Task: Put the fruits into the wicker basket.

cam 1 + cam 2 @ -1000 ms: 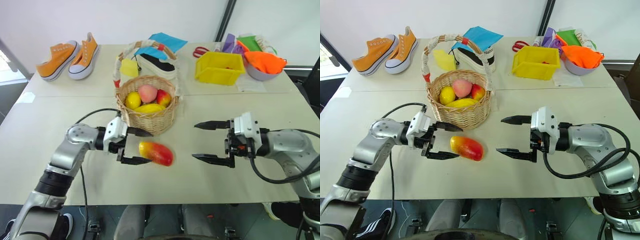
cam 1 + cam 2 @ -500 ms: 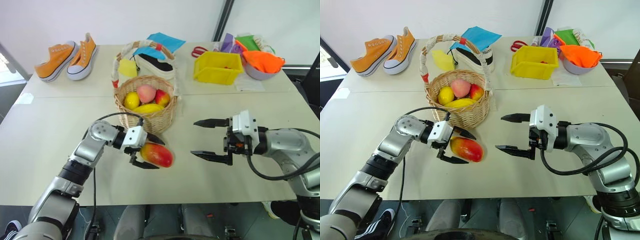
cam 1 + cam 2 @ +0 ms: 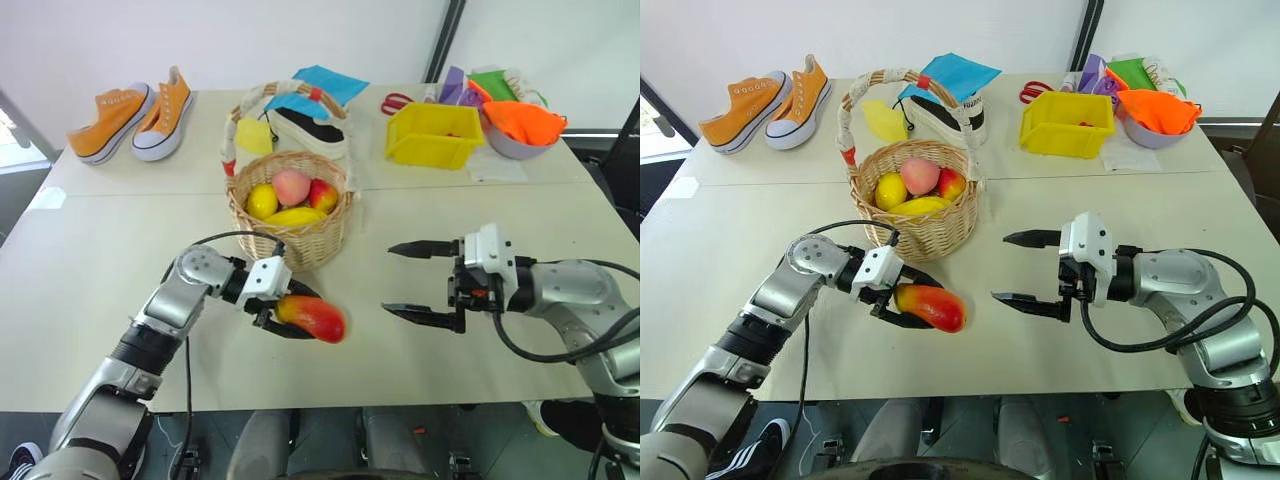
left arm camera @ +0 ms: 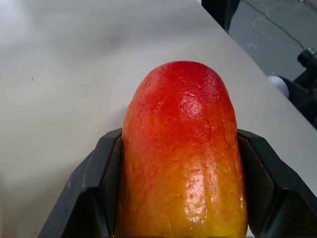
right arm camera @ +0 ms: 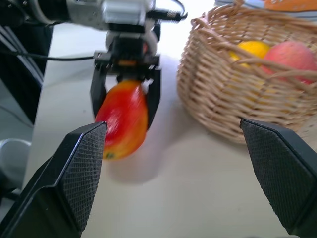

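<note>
**Mango clamped in the left tool**

The left tool [image 3: 902,305] is clenched on the yellow end of the mango [image 3: 932,307], its red end sticking out over the bench [image 3: 760,215], just in front of the wicker basket [image 3: 925,232]. The basket holds a peach [image 3: 920,176], lemon [image 3: 890,190], apple [image 3: 952,184] and banana [image 3: 917,207]. The right tool [image 3: 1022,270] hangs released, well apart.

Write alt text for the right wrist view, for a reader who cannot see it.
The left gripper is shut on a red-and-yellow mango on the pale table, just beside the wicker basket holding other fruits. The right gripper's fingers stand wide open in the foreground.
</note>
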